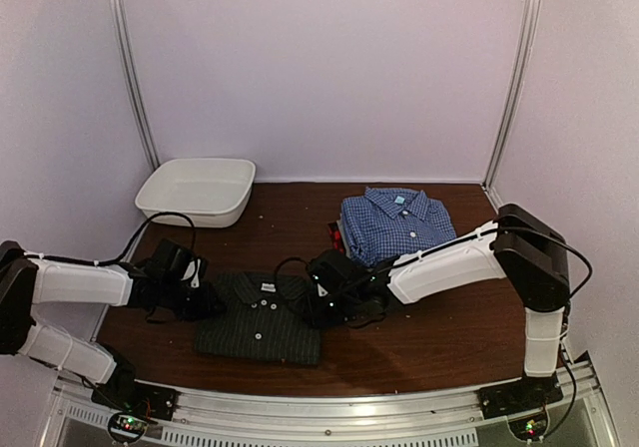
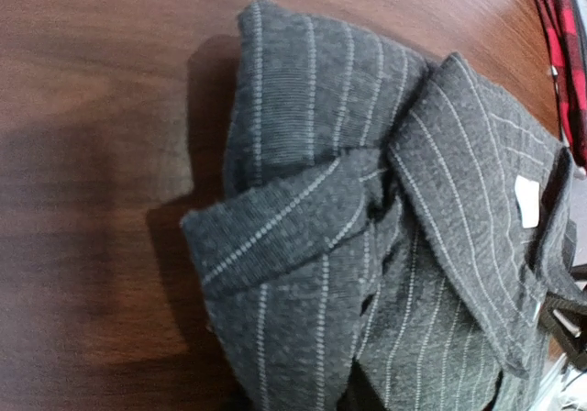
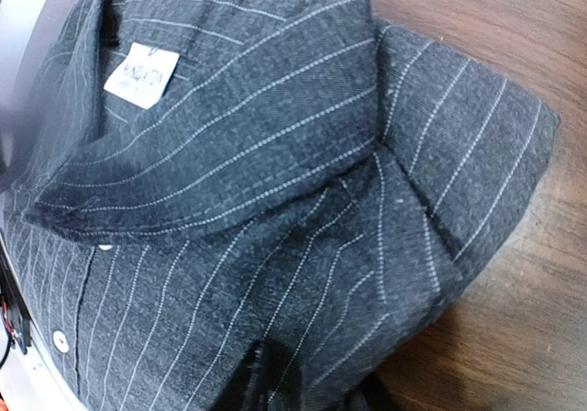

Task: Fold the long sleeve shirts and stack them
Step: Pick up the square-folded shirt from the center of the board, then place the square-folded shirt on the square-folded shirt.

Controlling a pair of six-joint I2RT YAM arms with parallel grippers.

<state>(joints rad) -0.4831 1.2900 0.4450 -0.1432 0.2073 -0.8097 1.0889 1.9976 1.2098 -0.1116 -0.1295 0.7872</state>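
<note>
A black pinstriped long sleeve shirt (image 1: 260, 319) lies folded on the table's near middle, collar up and light buttons showing. My left gripper (image 1: 207, 303) is at its left edge and my right gripper (image 1: 321, 305) at its right edge. In the left wrist view the shirt's folded shoulder and collar (image 2: 367, 209) take up the middle and right and the cloth covers the jaws. The right wrist view shows the collar with its white label (image 3: 142, 74), and a dark fingertip (image 3: 273, 382) pokes out of the cloth. Both grippers look shut on the shirt's folded sides. A folded blue checked shirt (image 1: 394, 223) lies at the back right on a red-black one (image 1: 336, 235).
A white plastic tub (image 1: 197, 190) stands at the back left of the brown table (image 1: 439, 327). White walls and metal posts close in the back and sides. A metal rail runs along the near edge beside the arm bases.
</note>
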